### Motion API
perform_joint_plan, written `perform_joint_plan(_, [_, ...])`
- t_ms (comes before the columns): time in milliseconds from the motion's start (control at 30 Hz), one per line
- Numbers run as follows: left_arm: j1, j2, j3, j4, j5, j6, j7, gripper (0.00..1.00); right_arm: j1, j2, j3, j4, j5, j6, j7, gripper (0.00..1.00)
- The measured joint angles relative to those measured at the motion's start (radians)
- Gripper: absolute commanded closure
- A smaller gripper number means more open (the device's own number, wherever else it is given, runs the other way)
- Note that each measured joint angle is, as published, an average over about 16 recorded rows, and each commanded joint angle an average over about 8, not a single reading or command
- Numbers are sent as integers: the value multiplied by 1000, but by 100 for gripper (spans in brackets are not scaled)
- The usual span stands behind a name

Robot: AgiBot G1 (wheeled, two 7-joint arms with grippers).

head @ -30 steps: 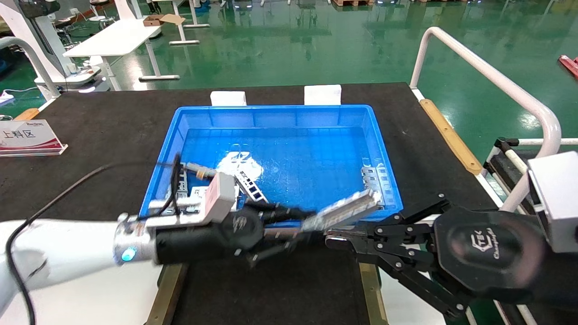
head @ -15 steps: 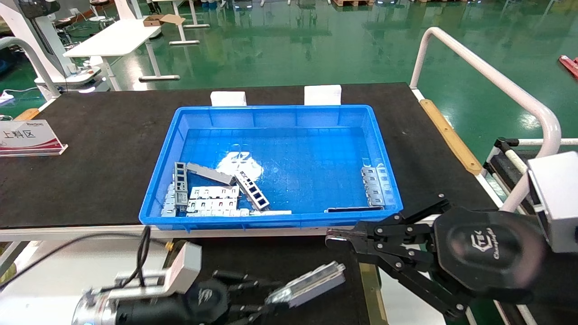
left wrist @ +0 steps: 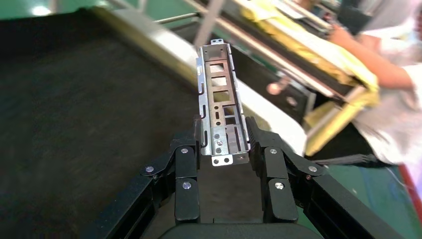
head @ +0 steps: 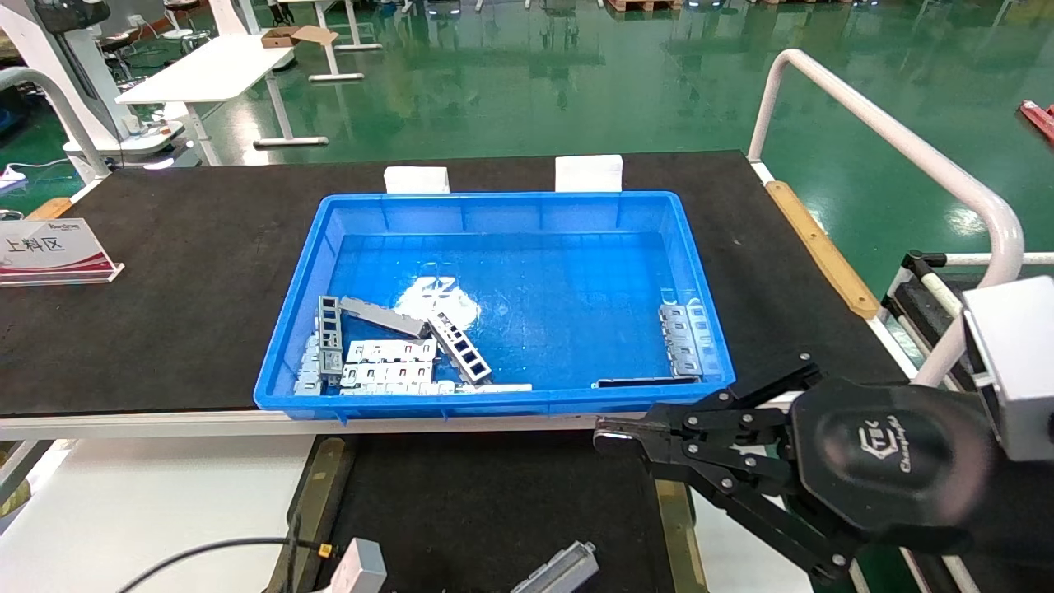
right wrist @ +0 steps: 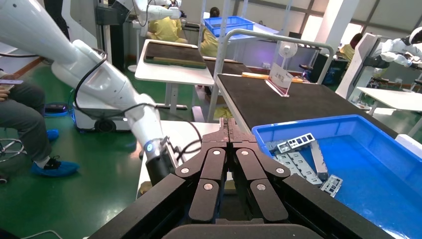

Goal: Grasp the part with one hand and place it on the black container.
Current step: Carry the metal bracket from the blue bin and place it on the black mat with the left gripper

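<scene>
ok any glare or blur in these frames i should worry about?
Head view: white glare patch on the blue crate floor and sheen on the green floor, otherwise sharp. Left wrist view: the part in the left gripper is crisp, background smeared. Right wrist view: sharp, bright windows behind, right gripper shut.

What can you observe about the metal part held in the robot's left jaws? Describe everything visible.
The long, narrow silver-grey metal channel bracket has raised side walls, a row of rectangular cut-outs and small holes at both ends. The left gripper clamps its near end between black jaws; its free end juts out over the matte-black tray surface. In the head view only its tip shows.
</scene>
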Motion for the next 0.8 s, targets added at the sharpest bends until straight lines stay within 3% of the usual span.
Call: perform_joint_plan(800, [222,67,-134,-320,-191,-631,18,100,0,0,-1,0,1,0,0,100])
